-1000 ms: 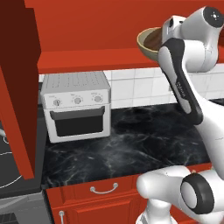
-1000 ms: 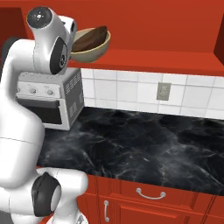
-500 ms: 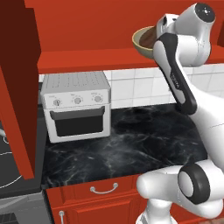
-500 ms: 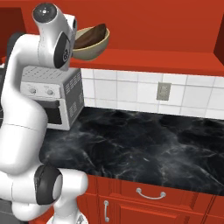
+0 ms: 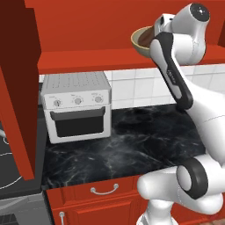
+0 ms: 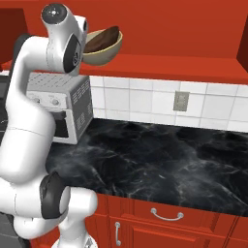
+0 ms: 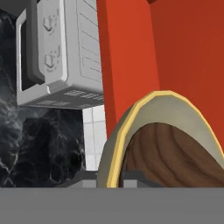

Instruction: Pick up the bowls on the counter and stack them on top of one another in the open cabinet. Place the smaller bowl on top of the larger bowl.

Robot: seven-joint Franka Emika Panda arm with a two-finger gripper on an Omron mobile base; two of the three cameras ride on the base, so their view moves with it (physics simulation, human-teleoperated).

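Note:
The larger bowl (image 6: 104, 54), pale tan, hangs tilted in the air just in front of the open cabinet's red shelf (image 6: 184, 65). Nested inside it is the smaller bowl (image 6: 102, 39), dark brown. In the left base view the tan bowl (image 5: 139, 47) and the brown bowl (image 5: 145, 37) sit above the shelf edge (image 5: 88, 59), beside the white hand. The hand view puts my gripper (image 7: 109, 177) shut across the tan bowl's yellow rim (image 7: 153, 109), with the brown wood-grain inside (image 7: 170, 153) just past it. Below lies the black counter (image 5: 132, 145).
A white toaster oven (image 5: 77, 105) stands on the counter's left part, under the shelf. The cabinet's dark red door (image 5: 17, 88) hangs open at far left above a stovetop (image 5: 9, 176). A wall outlet (image 6: 180, 100) sits on the tiled backsplash.
The arm has carried the nested bowls a little to the left along the front of the shelf, and the wrist has turned. The grip has stayed shut.

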